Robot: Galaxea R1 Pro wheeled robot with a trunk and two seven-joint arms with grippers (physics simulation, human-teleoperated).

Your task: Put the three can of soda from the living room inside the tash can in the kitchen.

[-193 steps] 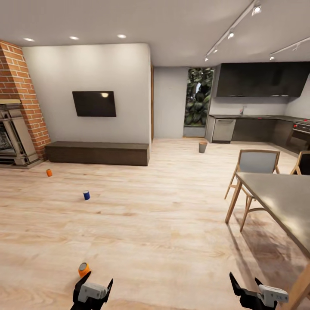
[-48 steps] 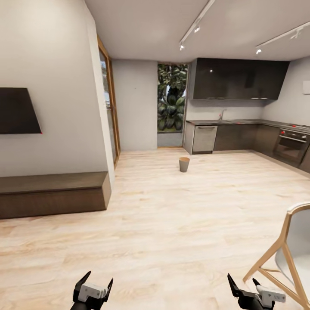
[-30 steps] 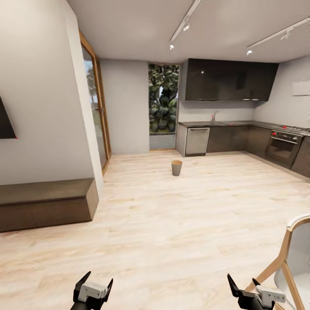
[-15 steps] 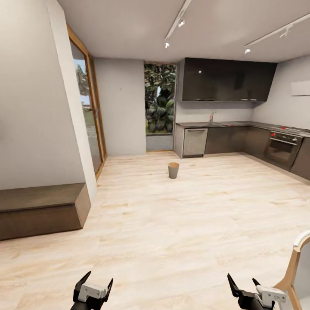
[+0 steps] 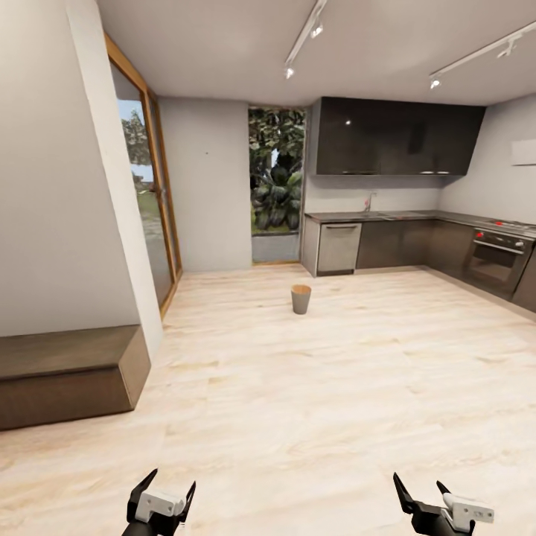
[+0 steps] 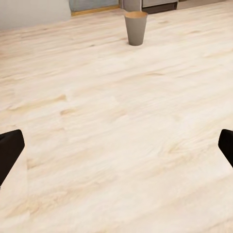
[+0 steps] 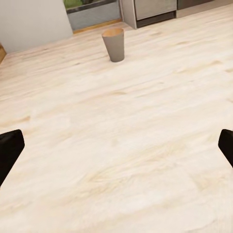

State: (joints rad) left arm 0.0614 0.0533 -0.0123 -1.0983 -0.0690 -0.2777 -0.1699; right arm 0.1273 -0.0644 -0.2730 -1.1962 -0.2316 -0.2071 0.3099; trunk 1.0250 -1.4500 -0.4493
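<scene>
Pale wood plank floor [image 5: 313, 387], running from the foreground to the kitchen cabinets at the far wall. A small round tapered bin, grey outside and wood-brown inside [image 5: 301, 299], stands upright on the floor, well apart from the cabinets and from the walls; bare boards surround it on every side. A long dark low wooden cabinet [image 5: 67, 376] rests on the floor against the near wall at left.

I count one trash can [image 5: 301, 298], two grippers, left [image 5: 161, 500] and right [image 5: 435, 500], one low cabinet [image 5: 67, 376], one dishwasher [image 5: 339, 248], one oven [image 5: 503, 260], two ceiling light tracks [image 5: 305, 37].
</scene>
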